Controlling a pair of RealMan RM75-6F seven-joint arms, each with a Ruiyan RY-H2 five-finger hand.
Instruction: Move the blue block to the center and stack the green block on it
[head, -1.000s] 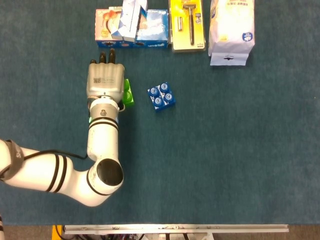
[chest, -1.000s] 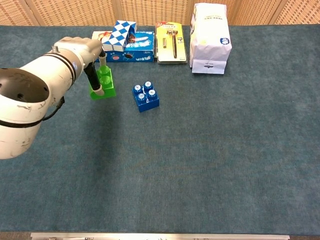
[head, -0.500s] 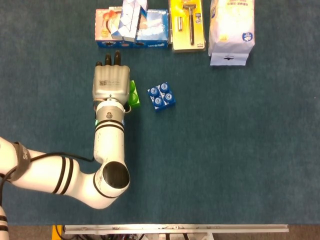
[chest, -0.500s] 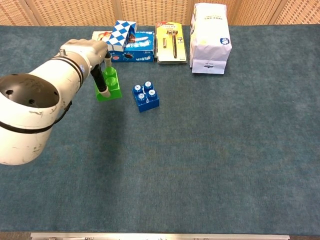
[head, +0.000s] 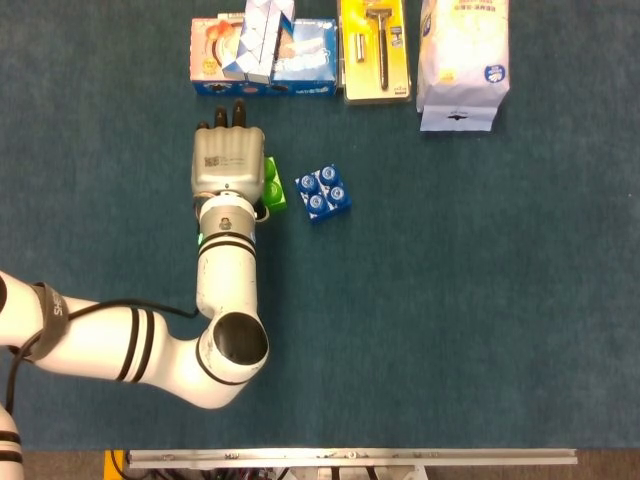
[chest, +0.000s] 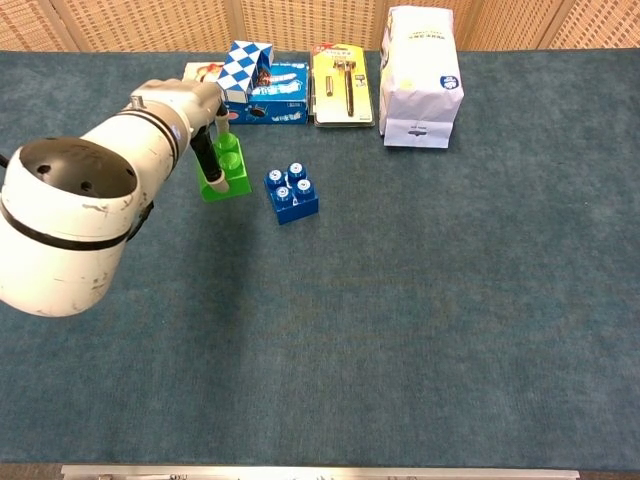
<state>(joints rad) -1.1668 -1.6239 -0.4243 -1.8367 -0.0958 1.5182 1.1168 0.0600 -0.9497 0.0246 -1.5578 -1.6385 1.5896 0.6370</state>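
My left hand (head: 229, 161) holds the green block (head: 274, 185), which peeks out from under its right side in the head view. In the chest view the green block (chest: 229, 170) hangs tilted in the hand (chest: 200, 110), a dark finger across its front. The blue block (head: 322, 194) with white studs lies flat on the mat just right of the green one, a small gap between them; in the chest view the blue block (chest: 291, 193) sits right of and slightly below the green one. My right hand shows in neither view.
Along the far edge stand a row of blue and white cartons (head: 264, 45), a yellow razor pack (head: 375, 48) and a white bag (head: 462, 60). The blue mat (head: 450, 300) spreads wide to the right and toward the near edge.
My left hand has carried the green block to the right, closing most of the gap to the blue block. The blue block has not moved.
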